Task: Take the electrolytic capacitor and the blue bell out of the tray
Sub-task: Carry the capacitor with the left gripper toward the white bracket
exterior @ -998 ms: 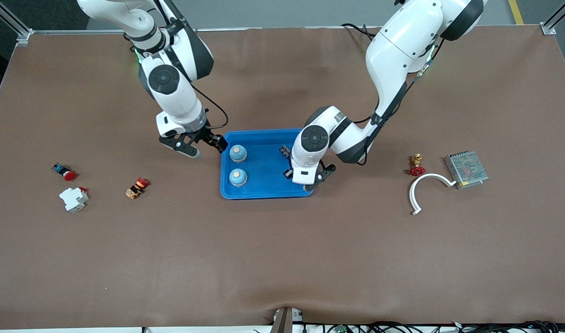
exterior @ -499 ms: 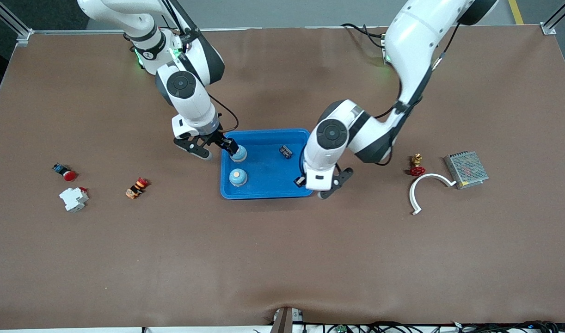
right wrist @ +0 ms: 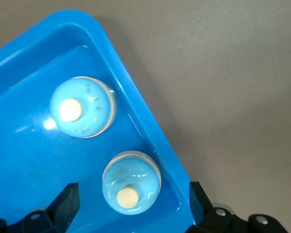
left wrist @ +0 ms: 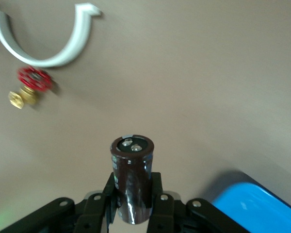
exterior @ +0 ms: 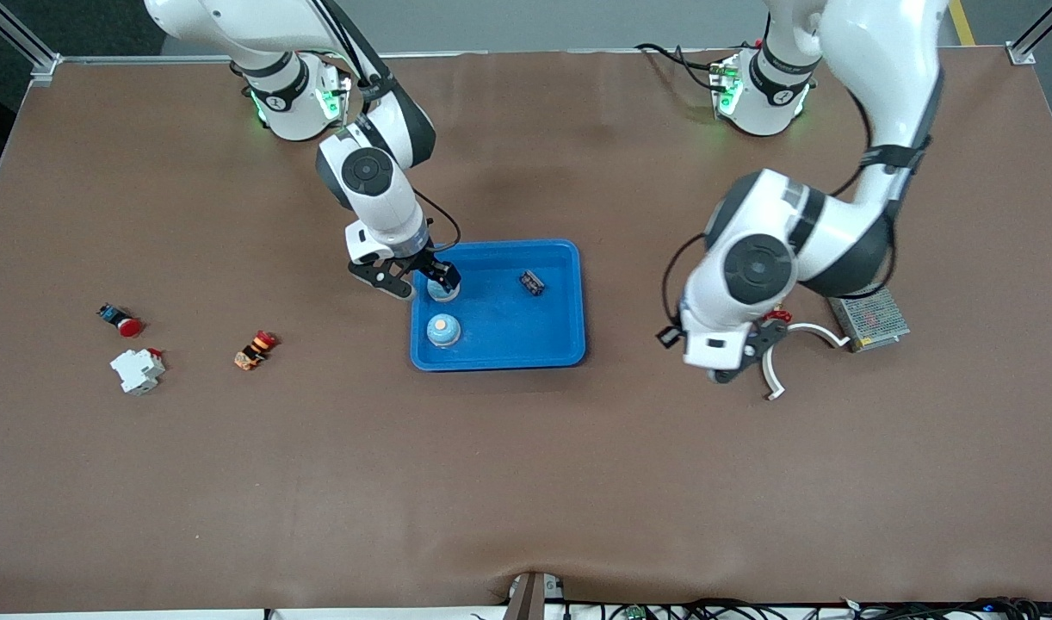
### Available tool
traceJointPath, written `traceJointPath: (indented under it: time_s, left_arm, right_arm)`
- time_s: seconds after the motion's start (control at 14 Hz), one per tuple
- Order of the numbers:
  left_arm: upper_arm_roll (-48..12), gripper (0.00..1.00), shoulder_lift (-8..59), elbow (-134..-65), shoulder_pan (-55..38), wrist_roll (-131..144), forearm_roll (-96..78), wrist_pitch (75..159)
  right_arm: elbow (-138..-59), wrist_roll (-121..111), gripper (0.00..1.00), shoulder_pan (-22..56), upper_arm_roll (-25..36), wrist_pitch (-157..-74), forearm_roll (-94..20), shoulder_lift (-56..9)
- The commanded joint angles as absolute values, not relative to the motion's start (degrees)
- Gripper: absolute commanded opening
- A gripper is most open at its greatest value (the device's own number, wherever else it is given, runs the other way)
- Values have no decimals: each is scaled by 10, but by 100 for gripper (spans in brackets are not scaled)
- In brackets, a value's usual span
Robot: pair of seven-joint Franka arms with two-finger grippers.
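Front view: blue tray (exterior: 569, 297) sits mid-frame on the brown table (exterior: 526, 482); about the lower third of the frame is bare mat, plenty of room. In the tray: two blue bells, one (exterior: 444, 330) near the lower edge, the other (exterior: 441, 293) just above it and partly under the right gripper (exterior: 416, 281), plus one small black part (exterior: 532, 282) in the tray's upper right. Right gripper is spread wide, straddling the tray's rim with the upper bell between its fingers, not clamped. Left gripper (exterior: 741, 357) is at centre-right of the frame, over bare mat between the tray and the white curved clip (exterior: 780, 362). Centre-right clutter: one clip, one red-handled brass valve (exterior: 778, 315) mostly hidden, one metal power supply box (exterior: 870, 317). Centre-left: one red push button (exterior: 121, 321), one white breaker (exterior: 137, 369), one orange-red switch (exterior: 255, 349).

Left wrist view: left gripper (left wrist: 132, 206) at bottom centre, shut on one dark brown capacitor (left wrist: 131, 182), upright, terminals up. Clip (left wrist: 48, 46) and valve (left wrist: 30, 86) upper left, tray corner (left wrist: 254, 204) lower right, open mat between.

Right wrist view: both bells in the tray; one (right wrist: 82, 107) at centre-left, one (right wrist: 131, 182) at lower centre between the open fingers (right wrist: 68, 200). Tray rim (right wrist: 145, 126) runs diagonally; bare mat fills the right side.
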State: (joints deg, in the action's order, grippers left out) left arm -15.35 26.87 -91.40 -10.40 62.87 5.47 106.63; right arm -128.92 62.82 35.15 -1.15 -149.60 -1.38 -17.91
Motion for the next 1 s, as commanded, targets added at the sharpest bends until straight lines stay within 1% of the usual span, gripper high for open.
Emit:
traceJointPath:
  time_s: [0.0,0.21,0.36,0.5,0.93]
  left_arm:
    - [-159,0,233,-982,-40,546,61,1064]
    - [-158,0,222,-1019,17,497,62,1064]
    - [-158,0,200,-1059,48,490,65,1065]
    - [-160,0,192,-1078,92,455,90,1065]
    - [-159,0,215,-1092,153,397,101,1096]
  right_arm:
    - [-1291,643,100,355,-9,-1501,-17,-186]
    - [-1291,656,100,356,-11,-1508,-17,-197]
    - [-1291,656,100,358,-11,-1513,-23,-200]
    - [-1290,657,100,360,-11,-1521,-32,-207]
    - [-1288,657,100,378,-11,-1551,-57,-228]
